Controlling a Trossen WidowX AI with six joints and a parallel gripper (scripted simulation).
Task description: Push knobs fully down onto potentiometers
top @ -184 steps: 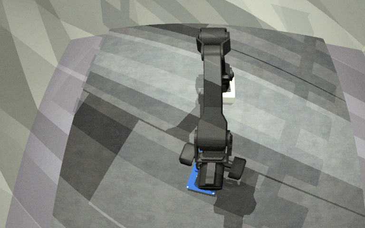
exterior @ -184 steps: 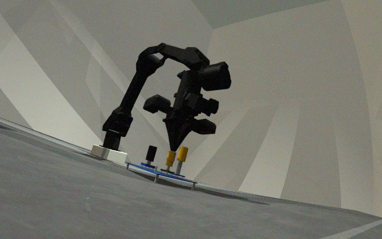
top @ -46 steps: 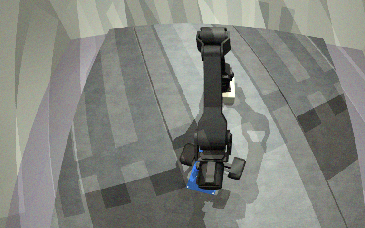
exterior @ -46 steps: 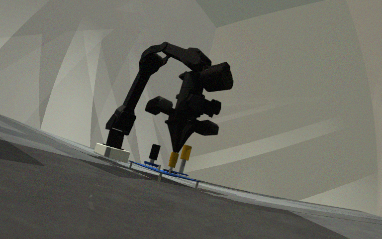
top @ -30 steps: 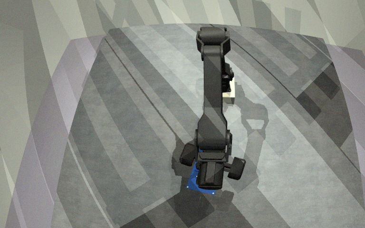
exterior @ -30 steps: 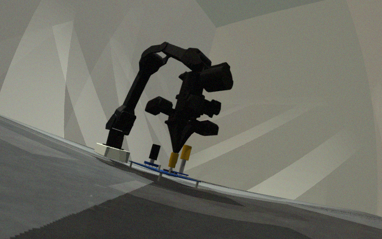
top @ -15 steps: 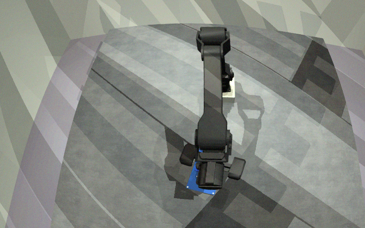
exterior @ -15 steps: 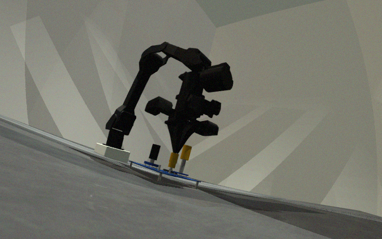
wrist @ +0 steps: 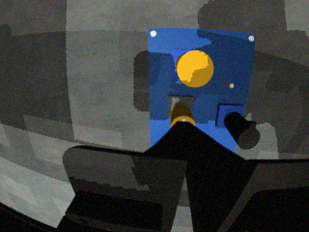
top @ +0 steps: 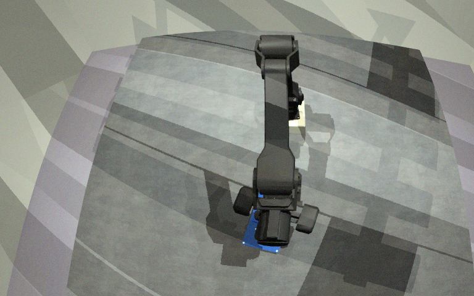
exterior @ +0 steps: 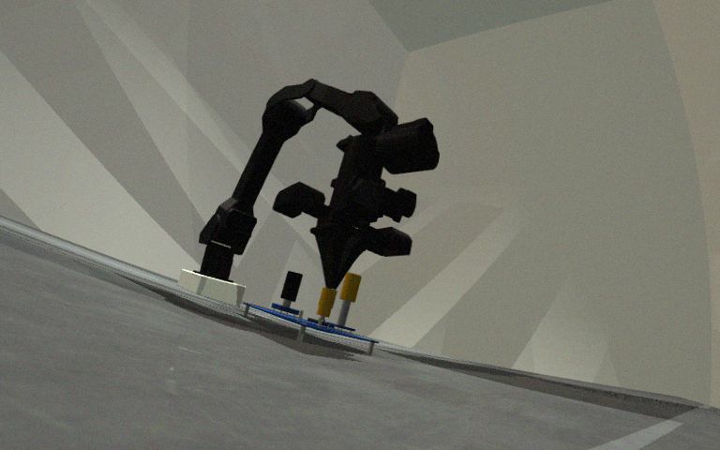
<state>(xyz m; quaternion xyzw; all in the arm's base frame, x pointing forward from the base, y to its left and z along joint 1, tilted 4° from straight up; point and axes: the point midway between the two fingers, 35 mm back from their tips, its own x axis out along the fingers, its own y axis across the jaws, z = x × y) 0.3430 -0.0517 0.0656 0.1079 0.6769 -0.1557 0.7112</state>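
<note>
Yellow knob point(exterior: 326, 301) under my closed, empty gripper point(exterior: 334, 283)
My fingertips press its top on the blue circuit board point(exterior: 345, 332) standing on the table point(exterior: 158, 371); a second yellow knob point(exterior: 350, 287) sits higher just beside it

1. We see the blue circuit board point(exterior: 339, 330) standing level on short grey legs on the bench, near the arm's pale base.
2. Two yellow knobs stand upright on it: the nearer knob point(exterior: 326, 301) sits lower on its shaft, with the shut gripper point(exterior: 333, 283) touching its top.
3. The farther knob point(exterior: 350, 287) rides higher, grey shaft exposed below.
4. A black knob point(exterior: 291, 285) stands apart (nearer the base).
</note>
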